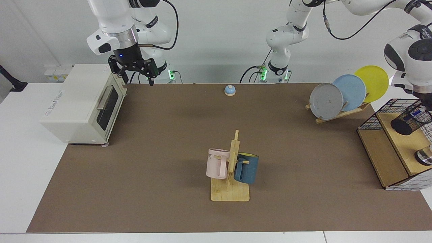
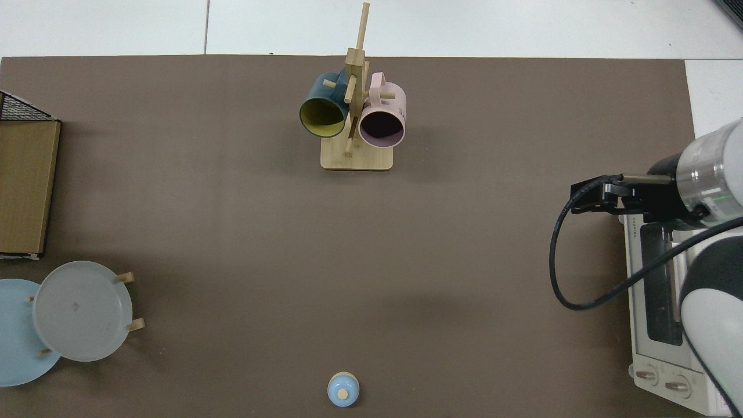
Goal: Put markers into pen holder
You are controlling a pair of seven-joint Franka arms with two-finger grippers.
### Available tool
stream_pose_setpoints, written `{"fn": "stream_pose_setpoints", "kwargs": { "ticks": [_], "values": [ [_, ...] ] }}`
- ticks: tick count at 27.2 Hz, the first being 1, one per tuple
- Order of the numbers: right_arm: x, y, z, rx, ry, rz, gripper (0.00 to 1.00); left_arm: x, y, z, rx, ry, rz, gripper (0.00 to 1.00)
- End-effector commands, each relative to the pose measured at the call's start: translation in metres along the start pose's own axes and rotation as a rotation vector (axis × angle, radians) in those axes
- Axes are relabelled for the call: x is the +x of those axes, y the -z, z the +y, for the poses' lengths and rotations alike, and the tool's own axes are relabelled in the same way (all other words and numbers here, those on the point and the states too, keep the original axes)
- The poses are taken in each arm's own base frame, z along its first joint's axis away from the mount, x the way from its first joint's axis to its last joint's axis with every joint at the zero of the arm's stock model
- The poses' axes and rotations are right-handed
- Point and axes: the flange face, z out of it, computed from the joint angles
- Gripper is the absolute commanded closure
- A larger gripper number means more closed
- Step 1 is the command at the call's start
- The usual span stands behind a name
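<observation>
The right pincer (image 1: 136, 75) waits by the toaster oven (image 1: 81, 103) at the surface's far corner, fingers parted, empty. The left pincer (image 1: 426, 107) is above the pen holder (image 1: 410, 120) on the wooden shelf (image 1: 401, 141); its state I cannot tell. The marker (image 1: 417, 111) sits inside the holder.

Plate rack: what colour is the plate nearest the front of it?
Grey. The front plate shows best in the facing view, ahead of a light blue plate and a yellow plate.
</observation>
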Motion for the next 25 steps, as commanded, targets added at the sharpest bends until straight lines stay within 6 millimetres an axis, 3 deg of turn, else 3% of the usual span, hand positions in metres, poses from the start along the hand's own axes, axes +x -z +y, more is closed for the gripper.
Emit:
{"fn": "stream_pose_setpoints", "kwargs": {
  "ticks": [1,15,25],
  "values": [
    [-0.0023,0.0041,0.0011,0.011,-0.020,-0.007,0.00,0.0034,0.0009,0.0092,0.007,0.007,0.028,1.00],
    [-0.0023,0.0041,0.0011,0.011,-0.020,-0.007,0.00,0.0029,-0.0002,0.0102,0.000,0.001,0.032,1.00],
    [-0.0023,0.0041,0.0011,0.011,-0.020,-0.007,0.00,0.0041,0.0000,0.0095,0.001,-0.011,0.040,0.80]
  ]
}}
